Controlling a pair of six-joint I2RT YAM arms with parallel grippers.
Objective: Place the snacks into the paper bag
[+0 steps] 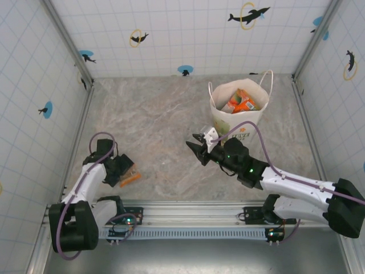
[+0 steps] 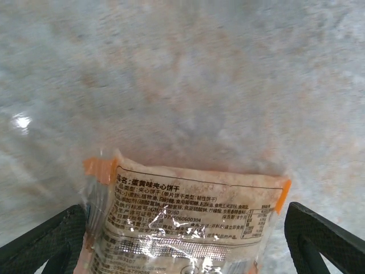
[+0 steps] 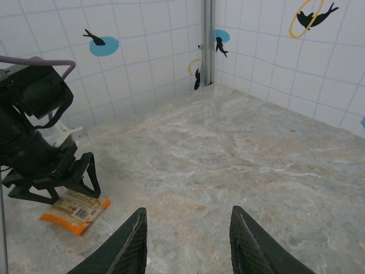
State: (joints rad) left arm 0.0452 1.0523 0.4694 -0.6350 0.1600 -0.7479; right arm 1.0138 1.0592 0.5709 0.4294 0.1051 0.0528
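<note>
Orange snack packet (image 2: 188, 222) on table (image 2: 171, 85), inside wide-spread left pincer (image 2: 182, 251), right pincer (image 3: 188, 242) parted, holding nothing

the paper bag (image 1: 223, 121) stands upright at the far right of the table (image 1: 154, 114), near the back wall, with several snack packets (image 1: 239, 103) inside it. the right gripper (image 1: 198, 149) hangs just in front of the bag and a little to its left, over the middle of the table, its fingers apart with nothing between them. a lone packet (image 1: 132, 178) lies flat at the near left of the table, well apart from the bag, under the left gripper (image 1: 122, 170), whose fingers stand spread on either side of it.
</note>
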